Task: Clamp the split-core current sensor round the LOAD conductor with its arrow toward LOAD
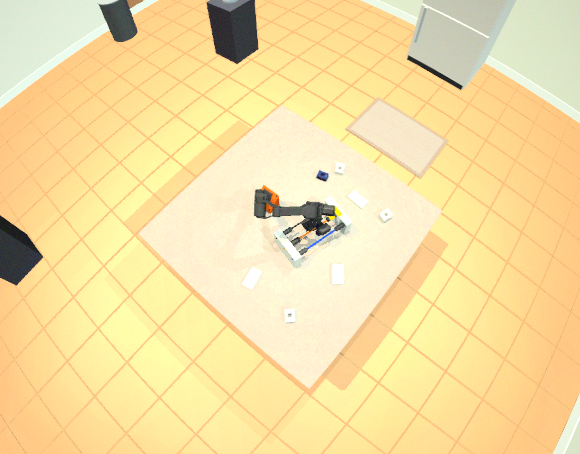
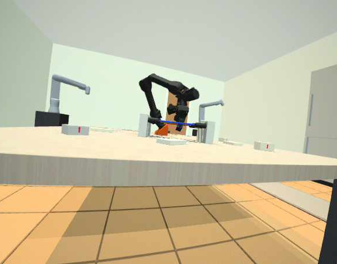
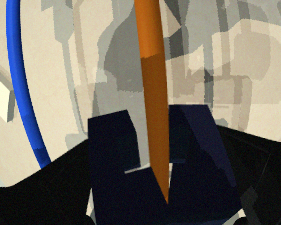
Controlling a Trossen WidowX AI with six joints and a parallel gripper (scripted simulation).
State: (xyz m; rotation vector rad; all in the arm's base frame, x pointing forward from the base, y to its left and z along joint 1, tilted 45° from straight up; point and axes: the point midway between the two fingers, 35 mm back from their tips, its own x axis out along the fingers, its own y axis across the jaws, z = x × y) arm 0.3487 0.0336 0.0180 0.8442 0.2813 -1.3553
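Navy-blue plastic marks the split-core sensor (image 2: pixel 179 128) (image 3: pixel 110 154), clamped in the black gripper (image 1: pixel 316 226) (image 2: pixel 179 122) (image 3: pixel 151 139), whose fingers press on it from either side. In the wrist view the sensor sits toward 6 o'clock, its two halves apart at the 12 o'clock end, with the orange conductor (image 1: pixel 304 237) (image 3: pixel 154 79) running down from 12 o'clock into the gap. Whether the orange line lies fully inside is hard to tell; the LOAD marking and the sensor's arrow cannot be read. Toward 9 o'clock in that view runs the blue conductor (image 1: pixel 320 240) (image 2: pixel 182 123) (image 3: pixel 20 94), apart from the sensor. From above, both conductors span two pale end blocks (image 1: pixel 288 247) (image 2: pixel 143 125), one at 8 o'clock, one at 2, on the counter (image 1: pixel 213 215) (image 2: pixel 167 171). Another navy piece (image 1: pixel 322 175) rests at 12 o'clock from the gripper.
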